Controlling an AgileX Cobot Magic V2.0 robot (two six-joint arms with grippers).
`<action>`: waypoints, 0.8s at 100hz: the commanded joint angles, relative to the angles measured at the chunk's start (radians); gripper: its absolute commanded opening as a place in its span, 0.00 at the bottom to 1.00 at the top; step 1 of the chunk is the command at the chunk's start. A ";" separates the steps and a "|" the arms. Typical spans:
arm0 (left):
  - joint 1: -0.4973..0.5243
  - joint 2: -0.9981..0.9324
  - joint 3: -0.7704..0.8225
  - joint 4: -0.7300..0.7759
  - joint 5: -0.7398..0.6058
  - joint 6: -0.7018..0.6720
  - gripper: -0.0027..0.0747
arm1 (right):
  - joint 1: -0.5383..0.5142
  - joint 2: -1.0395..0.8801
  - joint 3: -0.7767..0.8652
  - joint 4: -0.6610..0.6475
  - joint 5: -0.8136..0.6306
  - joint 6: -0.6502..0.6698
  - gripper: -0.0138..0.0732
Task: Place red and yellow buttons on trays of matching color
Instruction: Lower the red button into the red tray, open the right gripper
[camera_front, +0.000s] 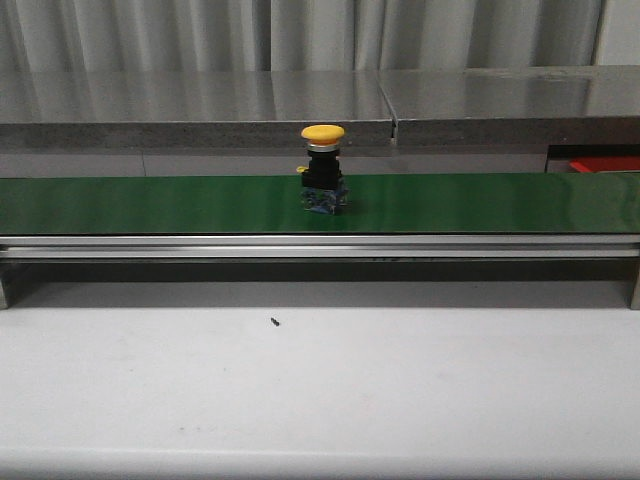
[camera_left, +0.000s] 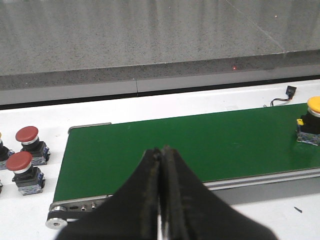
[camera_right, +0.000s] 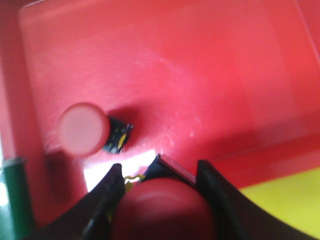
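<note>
Green belt (camera_front: 150, 205) runs across mid-frame in my front view; one yellow button (camera_front: 323, 168) stands upright on it, just right of centre, cap up. White bench (camera_front: 320, 390) fills the lower half, with a tiny dark speck (camera_front: 273, 321) on it. A sliver of red shows at the right edge behind the belt; I cannot tell what it is.

Left wrist view: my left claw (camera_left: 161, 200) sits low centre, fingers pressed together, nothing between them, over the near edge of the belt. The yellow button is at the far right edge of this frame. Two red buttons (camera_left: 26, 155) stand upright on the bench at the left edge, off the belt's end, just beside each other. A small black connector (camera_left: 290, 92) with wires lies upper right.

Right wrist view, blurred: my right claw (camera_right: 160, 195) pinches a red button (camera_right: 162, 212) over the red tray (camera_right: 200, 75). Another red button (camera_right: 85, 127) stands upright in that tray, left of centre. Yellow tray (camera_right: 285, 200) shows lower right.
</note>
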 joint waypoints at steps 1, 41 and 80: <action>-0.008 0.001 -0.026 -0.021 -0.067 0.003 0.01 | -0.006 -0.002 -0.098 0.008 -0.021 -0.002 0.33; -0.008 0.001 -0.026 -0.021 -0.067 0.003 0.01 | -0.006 0.181 -0.282 0.008 0.023 -0.002 0.33; -0.008 0.001 -0.026 -0.021 -0.067 0.003 0.01 | -0.006 0.201 -0.282 0.008 0.006 -0.002 0.43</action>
